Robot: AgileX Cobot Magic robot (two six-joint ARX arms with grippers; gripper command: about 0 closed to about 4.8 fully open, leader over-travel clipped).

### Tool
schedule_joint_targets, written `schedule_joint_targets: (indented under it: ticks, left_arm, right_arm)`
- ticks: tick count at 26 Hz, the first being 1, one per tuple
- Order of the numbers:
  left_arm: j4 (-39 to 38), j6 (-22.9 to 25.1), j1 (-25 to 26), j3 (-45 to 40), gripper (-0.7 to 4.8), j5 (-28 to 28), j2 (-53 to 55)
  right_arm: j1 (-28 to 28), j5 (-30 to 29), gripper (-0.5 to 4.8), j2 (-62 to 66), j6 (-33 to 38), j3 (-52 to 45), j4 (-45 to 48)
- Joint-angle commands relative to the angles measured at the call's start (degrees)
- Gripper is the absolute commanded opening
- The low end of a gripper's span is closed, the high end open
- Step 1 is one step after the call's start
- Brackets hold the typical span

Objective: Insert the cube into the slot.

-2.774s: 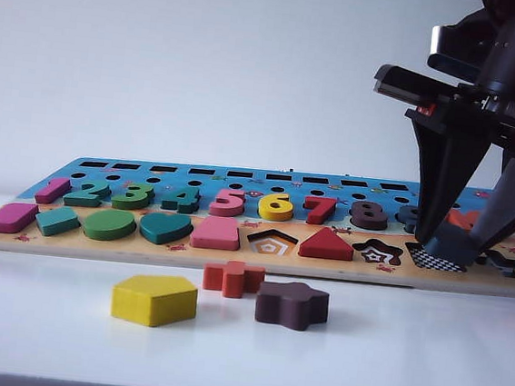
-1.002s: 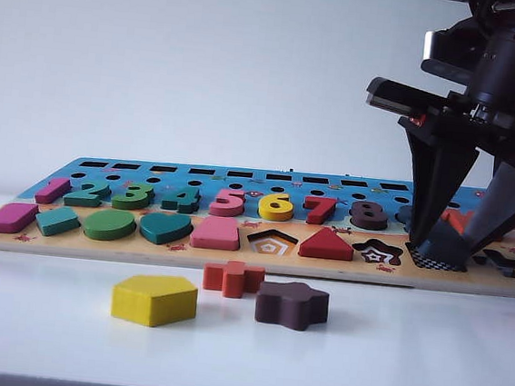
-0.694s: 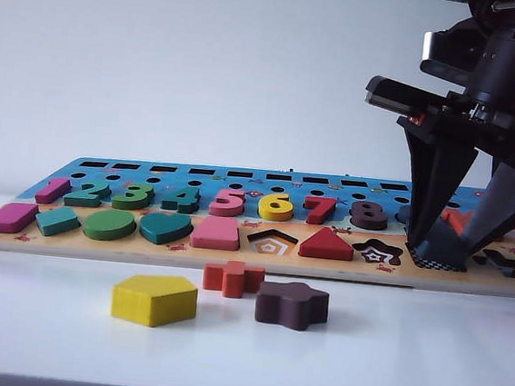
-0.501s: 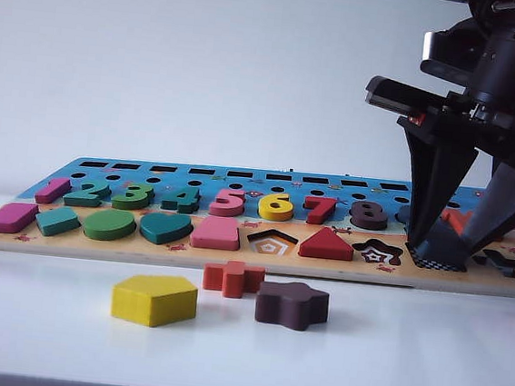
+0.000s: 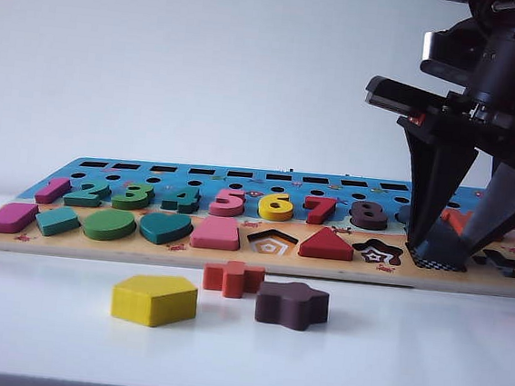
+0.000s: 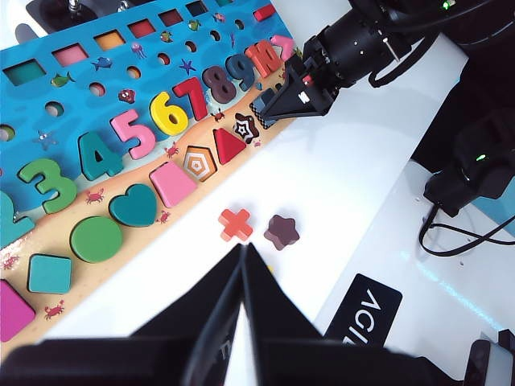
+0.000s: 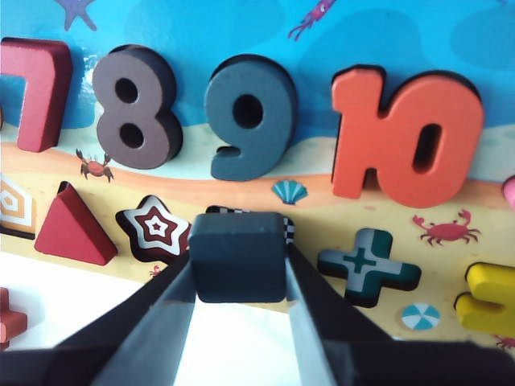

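My right gripper is shut on the dark navy cube, one finger on each side. The cube sits low over the checkerboard slot, between the star recess and the cross recess, and covers most of the pattern. In the exterior view the right gripper points down at the right end of the board, with the cube down at the slot. I cannot tell whether it is fully seated. My left gripper hangs shut and empty above the white table, near the loose blocks.
A yellow pentagon, an orange cross and a dark brown star lie loose on the table before the board. Raised numbers such as the grey 9 and orange 10 stand just behind the slot.
Since the earliest frame the right gripper has shifted slightly left and kept the cube low at the slot. Over the last second nothing has moved.
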Motion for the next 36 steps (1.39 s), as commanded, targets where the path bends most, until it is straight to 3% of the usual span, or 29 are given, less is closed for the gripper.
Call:
schedule_joint_targets:
  ticks: [1,16,26,36]
  left_arm:
    - [0.8,0.4,0.0,0.2,0.1,0.5,0.1]
    - [0.8,0.4,0.0,0.2,0.1,0.5,0.1]
    - [0.8,0.4,0.0,0.2,0.1,0.5,0.1]
    - [0.8,0.4,0.0,0.2,0.1,0.5,0.1]
  right_arm:
    - [0.0,0.0,1.34,0.0,-0.1,0.1,0.9]
    - [0.0,0.2,1.9,1.2,-0.1,0.1,1.2]
    - [-0.7,0.7,2.71,1.0,-0.3,0.1,1.2]
    - [-1.0,0.7,2.84,0.9,-0.7,0.1,0.8]
